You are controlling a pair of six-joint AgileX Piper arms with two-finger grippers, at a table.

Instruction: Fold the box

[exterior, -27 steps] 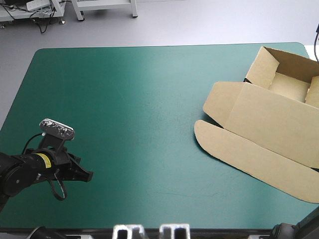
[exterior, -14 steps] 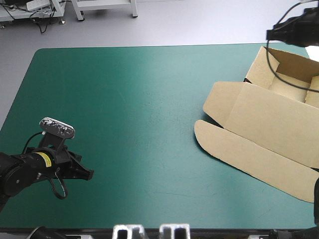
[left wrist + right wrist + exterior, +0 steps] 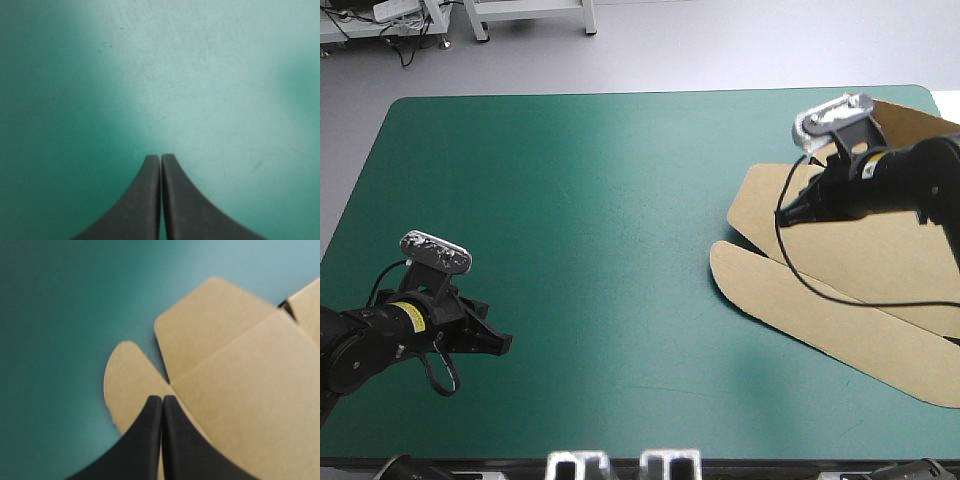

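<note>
**Item: box** (image 3: 840,290). Brown board, part formed. It lies at the right of the table, toward the far corner. The broad lid panel is flat, with a rounded flap (image 3: 760,285) on its near-left side and a squarer side flap (image 3: 210,315) beside it. The raised walls at the far right are mostly hidden behind the right arm.

**Right gripper** (image 3: 162,399). Black fingers pressed together into one point, empty. It sits over the left part of the flat panel, at the notch where the two flaps meet. It is well above the board, not touching it.

**Left gripper** (image 3: 160,157). Fingers pressed together, holding nothing. It is raised over bare cover at the near left, well apart from the box.

**Hazards.**
- With its fingers pressed together, the right gripper cannot pinch a flap; it would probably have to spread them first.
- A push from that point may slide the whole sheet, since nothing pins it and the left gripper is too far off to brace it.
- Pressing off the crease could bend the panel instead of the fold.

**Surface.** Teal-green cover (image 3: 620,200), smooth, faintly scuffed, otherwise bare.

**Room.** Pale grey floor (image 3: 720,40) lies beyond the far edge.
</note>
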